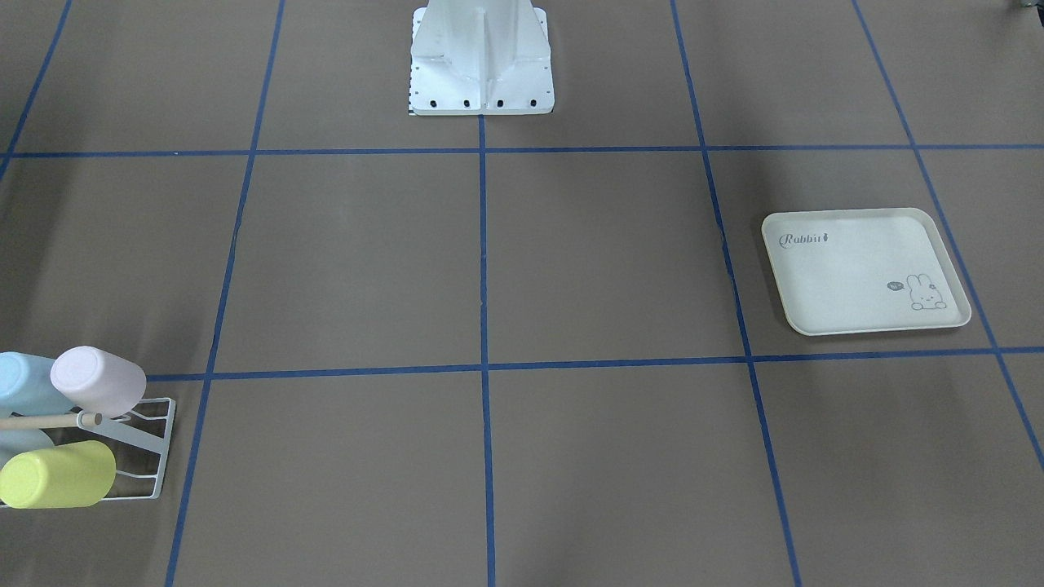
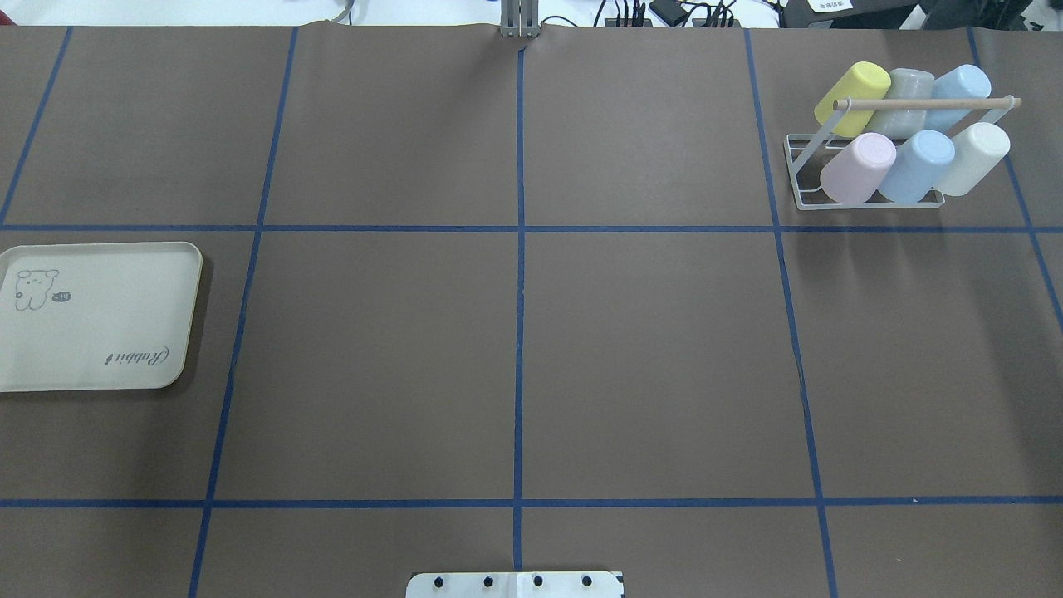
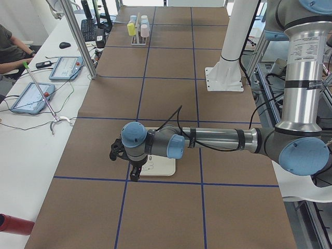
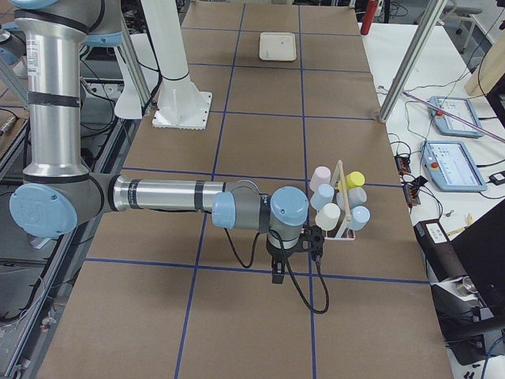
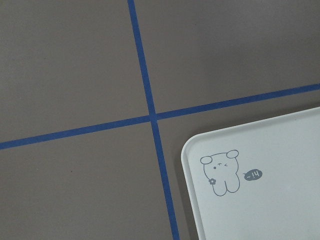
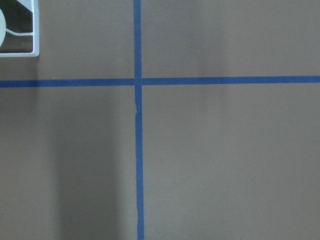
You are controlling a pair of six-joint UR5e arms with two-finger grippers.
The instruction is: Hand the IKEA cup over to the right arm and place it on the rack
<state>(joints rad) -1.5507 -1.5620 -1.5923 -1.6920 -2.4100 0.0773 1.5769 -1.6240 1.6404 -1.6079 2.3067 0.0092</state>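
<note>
The rack (image 1: 41, 422) ran off the left edge at the front view's lower left, cutting a blue cup (image 1: 23, 381). The right wrist view caught only its corner, upper left. The tray (image 2: 100, 332) was clipped by the overhead's left edge. Jaw spacing on the left gripper (image 3: 135, 176) and right gripper (image 4: 277, 275) was too small to tell.

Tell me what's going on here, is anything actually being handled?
Nothing is being handled at this moment. The rack at the table's far right corner carries six cups, and the rabbit-print tray on the other side lies bare. The left hand hangs above a corner of the tray, and the right hand hangs over the table beside the rack. No cup shows in either one. Whether they are open or shut cannot be told from the side views.
</note>
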